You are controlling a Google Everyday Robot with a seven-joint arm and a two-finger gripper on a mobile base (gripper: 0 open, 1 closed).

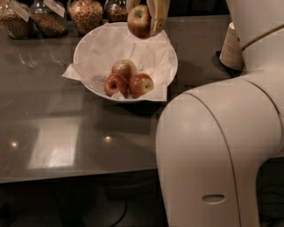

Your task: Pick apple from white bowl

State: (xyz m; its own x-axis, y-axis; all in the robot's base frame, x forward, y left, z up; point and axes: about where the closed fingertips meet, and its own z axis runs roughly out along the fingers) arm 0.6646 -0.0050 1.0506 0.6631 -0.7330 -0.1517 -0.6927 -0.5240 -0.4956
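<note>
A white bowl (pixel 88 42) lined with white paper sits on the grey counter, left of centre. Three red-yellow apples lie in it near its front: one at the back (pixel 124 68), one front left (pixel 115 84), one front right (pixel 141 84). My gripper (pixel 143 20) comes down from the top edge and is shut on a fourth apple (pixel 138 21), holding it in the air above the bowl's far rim. The tan fingers (pixel 158 15) clamp the apple's sides.
Several glass jars of nuts and grains (pixel 84 13) stand along the back of the counter. A stack of paper cups (pixel 230 46) stands at the right. My arm's large white body (pixel 213 146) fills the right foreground. The counter's front edge runs along the lower left.
</note>
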